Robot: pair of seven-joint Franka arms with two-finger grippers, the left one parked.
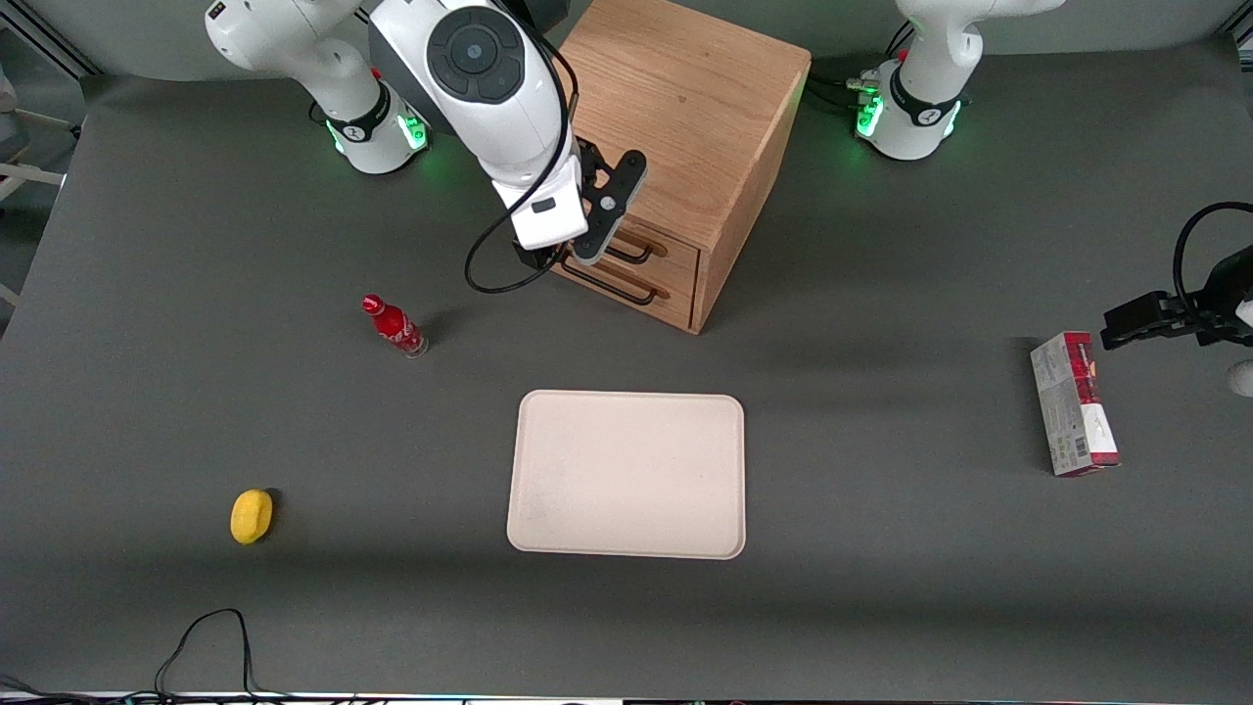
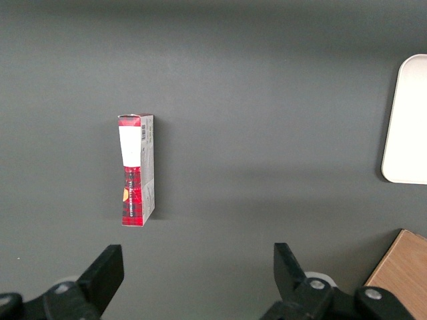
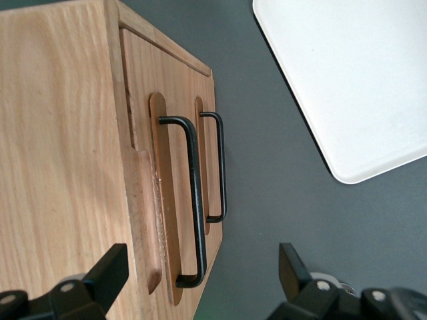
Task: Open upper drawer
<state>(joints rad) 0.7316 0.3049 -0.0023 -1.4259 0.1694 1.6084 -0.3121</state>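
Though spread wide above the upper drawer (image 3: 175, 200), tool (image 3: 200, 280) clear of bottle (image 1: 394, 326), tray (image 1: 626, 475).

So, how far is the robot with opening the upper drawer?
Approach not yet done: the gripper, jaws open, hangs above the cabinet's front edge, still short of the upper drawer's handle. Nothing is grasped. The upper drawer looks closed. Left: reach the handle, close on it and pull.

A dark grey table (image 1: 881, 607) fills the scene under even light, with black cables (image 1: 206, 646) trailing over its nearest edge.
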